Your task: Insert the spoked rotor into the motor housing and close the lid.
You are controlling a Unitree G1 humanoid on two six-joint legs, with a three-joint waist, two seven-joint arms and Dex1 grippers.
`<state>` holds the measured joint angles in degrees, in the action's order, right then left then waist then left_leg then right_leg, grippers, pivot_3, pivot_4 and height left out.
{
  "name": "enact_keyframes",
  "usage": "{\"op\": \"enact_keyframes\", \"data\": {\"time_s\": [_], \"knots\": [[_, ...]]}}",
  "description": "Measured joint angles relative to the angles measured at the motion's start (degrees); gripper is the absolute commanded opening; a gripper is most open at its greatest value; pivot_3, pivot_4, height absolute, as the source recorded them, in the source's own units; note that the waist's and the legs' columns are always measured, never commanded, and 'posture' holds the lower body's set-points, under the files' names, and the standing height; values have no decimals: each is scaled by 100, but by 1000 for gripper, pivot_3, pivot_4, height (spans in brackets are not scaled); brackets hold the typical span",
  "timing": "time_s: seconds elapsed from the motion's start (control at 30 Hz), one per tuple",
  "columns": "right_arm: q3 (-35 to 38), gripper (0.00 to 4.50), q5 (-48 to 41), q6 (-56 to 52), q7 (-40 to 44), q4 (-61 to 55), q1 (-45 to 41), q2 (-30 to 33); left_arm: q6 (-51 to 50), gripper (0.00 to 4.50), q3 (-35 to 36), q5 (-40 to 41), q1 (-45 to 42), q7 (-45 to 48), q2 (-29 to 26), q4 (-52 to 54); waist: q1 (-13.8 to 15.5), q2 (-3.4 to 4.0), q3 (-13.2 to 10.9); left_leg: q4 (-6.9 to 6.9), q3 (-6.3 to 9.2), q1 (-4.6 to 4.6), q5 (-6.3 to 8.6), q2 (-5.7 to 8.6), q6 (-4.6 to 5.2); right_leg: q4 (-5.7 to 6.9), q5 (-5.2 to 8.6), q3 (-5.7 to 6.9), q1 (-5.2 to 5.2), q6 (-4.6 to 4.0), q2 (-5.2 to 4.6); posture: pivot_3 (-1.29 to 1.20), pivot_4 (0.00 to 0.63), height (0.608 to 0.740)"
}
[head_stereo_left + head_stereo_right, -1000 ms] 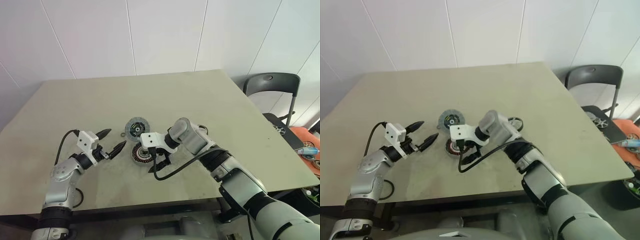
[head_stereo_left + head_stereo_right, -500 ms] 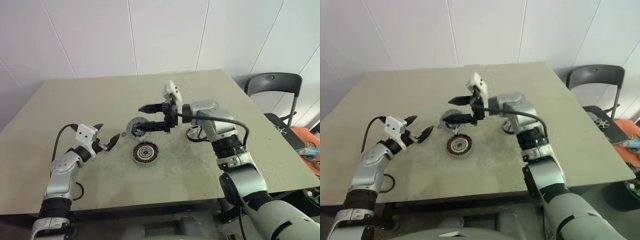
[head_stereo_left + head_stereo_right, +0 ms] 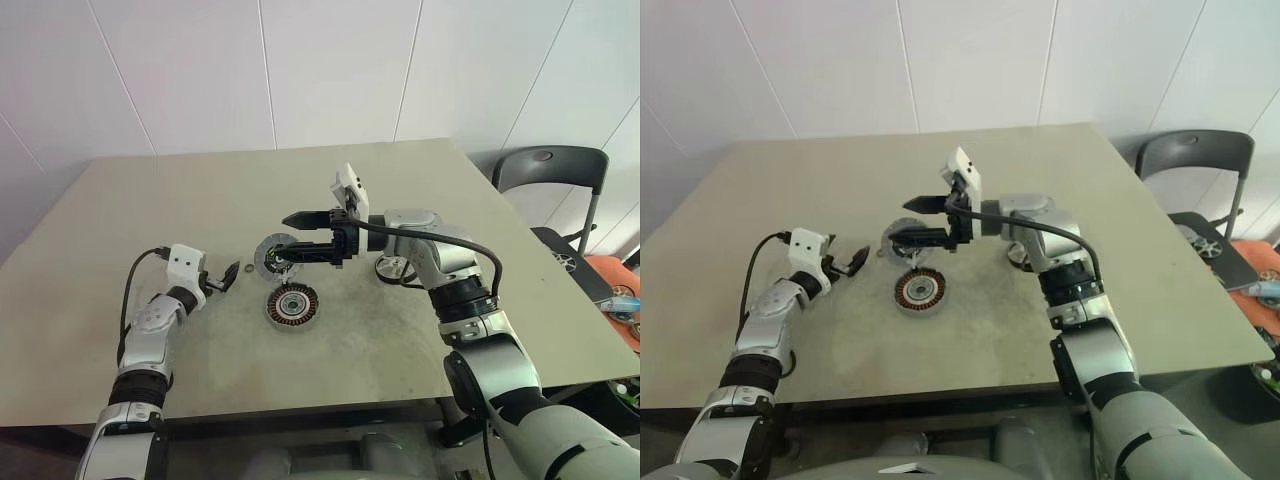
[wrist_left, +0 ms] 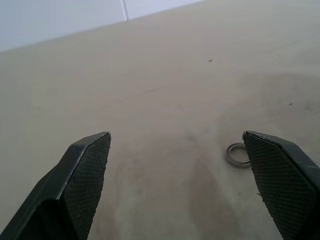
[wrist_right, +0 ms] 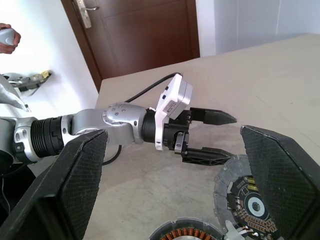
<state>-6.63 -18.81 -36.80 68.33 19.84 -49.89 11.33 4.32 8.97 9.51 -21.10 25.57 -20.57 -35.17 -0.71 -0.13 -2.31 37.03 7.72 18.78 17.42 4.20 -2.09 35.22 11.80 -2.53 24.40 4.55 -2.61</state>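
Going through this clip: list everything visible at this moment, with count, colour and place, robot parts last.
motor housing: 1, dark grey with copper windings, table centre, nearest the robot
lid: 1, grey with dark centre, just beyond the housing
spoked rotor: 1, silvery, behind the right forearm
small ring: 1, grey metal, left of the lid
table: 1, beige
folding chair: 1, black, right of the table
hand: 1, a person's, beside a brown door
left gripper: open, empty, by the ring
right gripper: open, empty, above the lid
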Motion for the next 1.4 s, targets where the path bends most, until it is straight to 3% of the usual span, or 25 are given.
{"op": "enact_keyframes", "data": {"time_s": [0.37,0.63,1.07,1.4], "knots": [[-237,4462,5,108,-135,18,62,7,-457,4500,424,254,-209,-640,216,-193,6,-1,1,2,1,4,0,3,0,-1,0,1,0,0,-3,0,0,740],[-306,4462,5,212,-165,23,71,43,-663,4500,-115,340,-153,200,551,372,-10,-2,1,4,-1,5,0,4,0,-2,0,1,1,0,-2,0,0,740],[-336,4462,1,223,-282,6,176,113,-852,4500,-297,-52,-454,-39,398,-145,0,-2,1,4,1,7,0,4,0,-3,0,1,1,0,-2,0,0,740],[-371,4462,-4,219,-361,-129,226,114,-1156,4500,-426,-20,-428,447,497,25,3,-2,1,6,1,6,0,4,0,-1,0,1,1,0,-2,0,0,740]]}}
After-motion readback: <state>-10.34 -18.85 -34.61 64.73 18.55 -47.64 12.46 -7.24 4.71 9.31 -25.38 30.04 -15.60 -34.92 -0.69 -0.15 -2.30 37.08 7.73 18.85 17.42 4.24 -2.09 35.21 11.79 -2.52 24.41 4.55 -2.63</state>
